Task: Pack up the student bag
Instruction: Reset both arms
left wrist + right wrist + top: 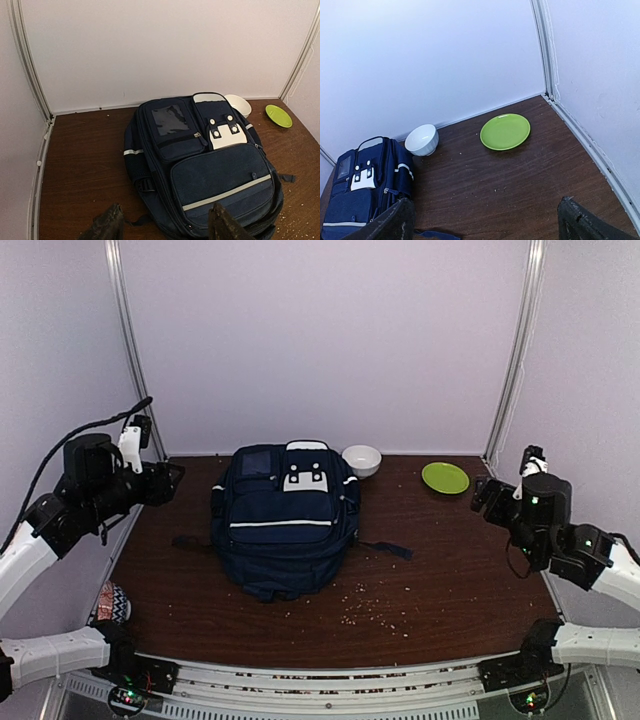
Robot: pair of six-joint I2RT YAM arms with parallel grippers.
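Now shows the student bag (283,530) lying flat in the middle of the table (450,560), pockets up. Finds the left hand (165,229) raised off the bag's left side, fingers spread apart and holding nothing. Finds the right hand (487,225) likewise at the right edge. Places a white bowl (361,459) just beside the bag, a green plate (445,477) farther right.

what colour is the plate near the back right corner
Lime green plate; right wrist view shows it best.

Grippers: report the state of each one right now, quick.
Left gripper: open, fingers spread wide, holding nothing.
Right gripper: open, fingers spread wide, holding nothing.
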